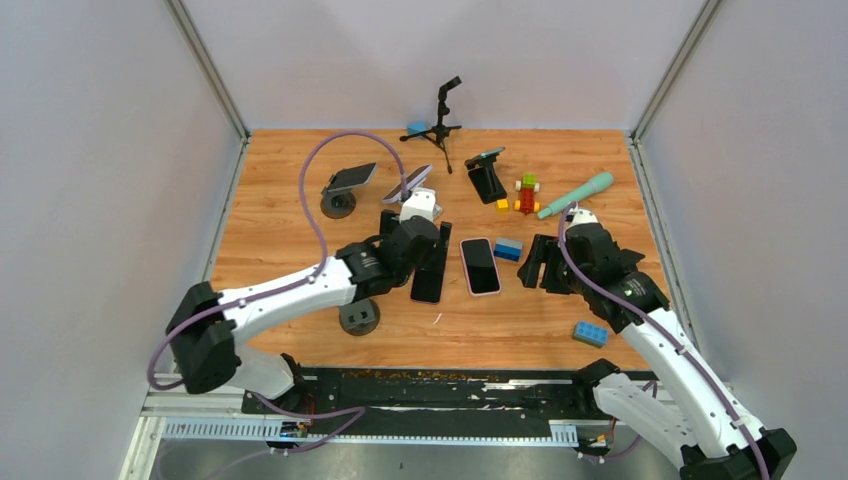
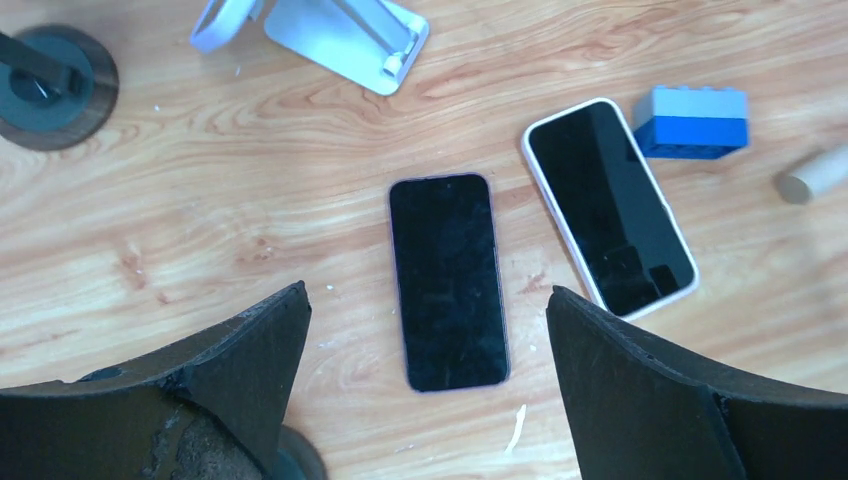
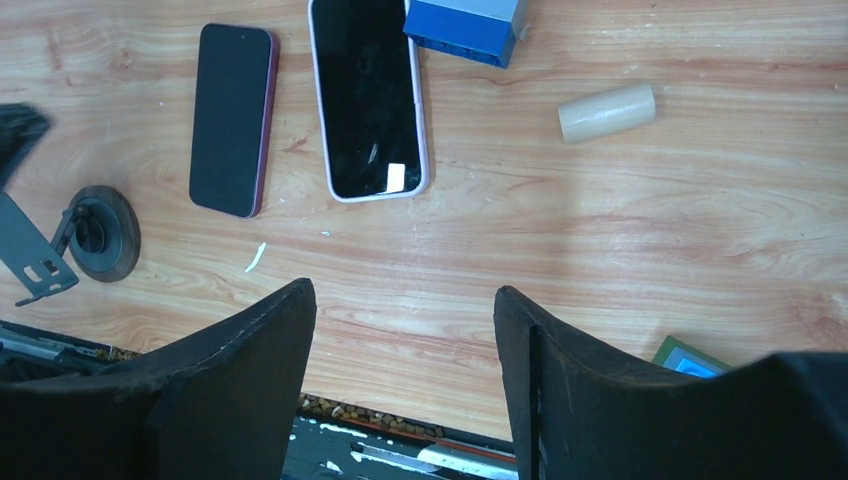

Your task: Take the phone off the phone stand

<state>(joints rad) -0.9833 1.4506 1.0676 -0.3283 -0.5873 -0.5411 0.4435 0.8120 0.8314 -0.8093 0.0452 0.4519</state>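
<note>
Fingers of the left gripper hang spread wide and empty over the dark phone. That phone lies flat on the table, about midway between the left and right edges. The empty stand sits toward the near edge beside it, so I judge the phone already out of its cradle. The white phone lies flat just to its right, apart from it, with a blue brick at that phone's far corner. The right gripper hovers nearer the right edge, jaws also apart, holding nothing.

Risks from here:
- If the left claw drops or swings, a finger could shove the dark phone into the white phone.
- Pulling the arm back carelessly could clip the empty stand under its forearm.
- The white stand, just toward the far edge, holds another phone that a lifting wrist could knock off.
- The cable loops close by the propped phone near the far-left corner and might snag it.
</note>
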